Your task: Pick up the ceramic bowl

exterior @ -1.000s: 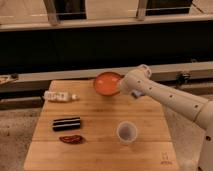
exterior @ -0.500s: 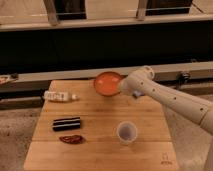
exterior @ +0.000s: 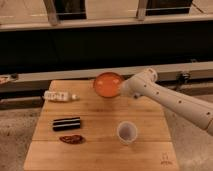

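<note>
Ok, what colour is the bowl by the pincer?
Glossy orange-red bowl, camera view; pincer at its right rim.

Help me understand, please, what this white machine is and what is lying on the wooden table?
The white shape is a robot arm reaching in from the right. There is one camera view, looking down at the table from the front; where the camera sits is not known. The arm's hand is at the right edge of the ceramic bowl, the orange-red dish at the far side of the wooden table. Also there: a white cup, a white bottle on its side, a dark striped packet and a small reddish packet. The bowl is not gripped.
</note>
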Controlling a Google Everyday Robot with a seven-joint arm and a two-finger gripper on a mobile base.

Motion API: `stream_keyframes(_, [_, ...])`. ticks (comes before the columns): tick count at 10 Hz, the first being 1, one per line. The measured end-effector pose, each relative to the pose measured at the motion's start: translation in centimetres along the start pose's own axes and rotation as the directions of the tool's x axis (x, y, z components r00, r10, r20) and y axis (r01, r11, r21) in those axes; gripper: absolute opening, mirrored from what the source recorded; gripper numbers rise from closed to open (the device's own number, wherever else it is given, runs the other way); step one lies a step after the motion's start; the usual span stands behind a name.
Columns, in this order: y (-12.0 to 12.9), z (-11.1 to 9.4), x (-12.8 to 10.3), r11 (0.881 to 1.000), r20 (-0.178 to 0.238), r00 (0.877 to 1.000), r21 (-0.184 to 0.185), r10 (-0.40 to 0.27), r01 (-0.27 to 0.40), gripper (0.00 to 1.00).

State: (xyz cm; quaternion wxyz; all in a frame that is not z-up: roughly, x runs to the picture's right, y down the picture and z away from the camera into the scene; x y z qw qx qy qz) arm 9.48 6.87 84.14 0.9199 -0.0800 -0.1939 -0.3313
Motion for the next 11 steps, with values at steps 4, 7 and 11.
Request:
stream_keyframes(4, [1.0, -0.6, -1.0, 1.000, 0.014, 1.000, 0.019, 0.001, -0.001, 0.01])
stream_keyframes(7, [1.0, -1.2, -1.5, 1.000, 0.026, 1.000, 0.028, -0.001, 0.000, 0.01])
stream_keyframes(11, [1.6, -1.7, -1.8, 0.999, 0.036, 0.999, 0.039, -0.001, 0.000, 0.01])
